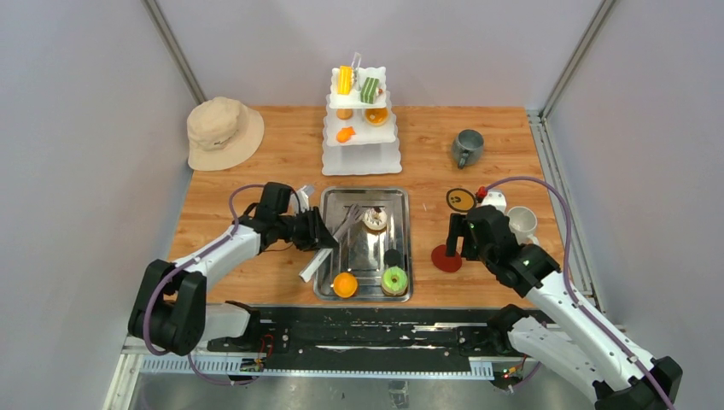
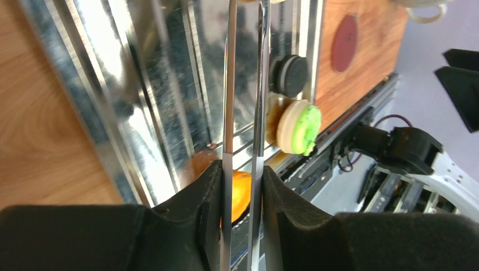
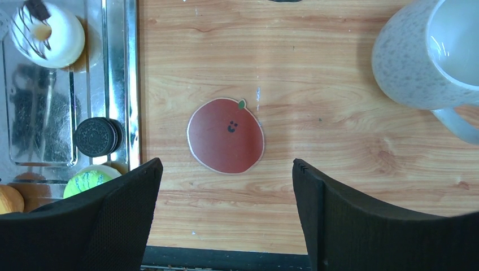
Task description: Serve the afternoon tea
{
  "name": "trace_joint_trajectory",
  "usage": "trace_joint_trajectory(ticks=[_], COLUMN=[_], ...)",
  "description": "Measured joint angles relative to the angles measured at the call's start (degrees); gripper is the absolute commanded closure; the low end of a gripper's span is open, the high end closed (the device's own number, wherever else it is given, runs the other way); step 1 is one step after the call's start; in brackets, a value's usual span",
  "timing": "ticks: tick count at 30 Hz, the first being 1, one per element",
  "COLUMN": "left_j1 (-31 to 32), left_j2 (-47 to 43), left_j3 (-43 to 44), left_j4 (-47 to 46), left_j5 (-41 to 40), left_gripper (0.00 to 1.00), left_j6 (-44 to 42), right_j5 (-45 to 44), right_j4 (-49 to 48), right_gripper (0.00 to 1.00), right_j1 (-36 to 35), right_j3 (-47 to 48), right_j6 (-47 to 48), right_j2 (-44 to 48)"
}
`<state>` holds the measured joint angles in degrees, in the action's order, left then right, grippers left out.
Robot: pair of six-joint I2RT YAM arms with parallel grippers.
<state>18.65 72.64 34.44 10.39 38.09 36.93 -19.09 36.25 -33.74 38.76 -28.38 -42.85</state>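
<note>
Left fingers [image 2: 192, 226] are clamped on steel tongs [image 2: 229, 84] above the tray [image 1: 363, 191], where an orange pastry [image 1: 345, 284], green donut [image 1: 394, 278], black cookie [image 1: 393, 256] and white donut [image 1: 375, 219] lie. Recommended: set the tong tips astride one piece and squeeze gently. Right fingers [image 3: 113, 214] stand wide and empty over a red coaster [image 3: 226, 135]. Only the top view shows the part-filled tiered stand [image 1: 361, 128].

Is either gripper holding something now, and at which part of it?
The left gripper clamps metal tongs around the middle of both blades. The right gripper is open, holding nothing.
</note>
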Motion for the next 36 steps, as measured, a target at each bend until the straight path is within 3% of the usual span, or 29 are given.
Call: trace_joint_trajectory(ticks=[17, 36], left_j1=[-1.8, 6.1], left_j2=[-5.1, -4.2], left_j3=[11.8, 16.2], left_j4=[22.8, 26.3], left_j5=[-10.5, -15.9], left_gripper=[0.62, 0.58], left_j6=[-13.5, -13.0], right_j5=[0.0, 0.2], right_j4=[0.0, -0.4], right_gripper=[0.16, 0.16], right_j1=[0.0, 0.0], right_j3=[-0.4, -0.4], right_j6=[0.3, 0.3], right_j2=[0.3, -1.3])
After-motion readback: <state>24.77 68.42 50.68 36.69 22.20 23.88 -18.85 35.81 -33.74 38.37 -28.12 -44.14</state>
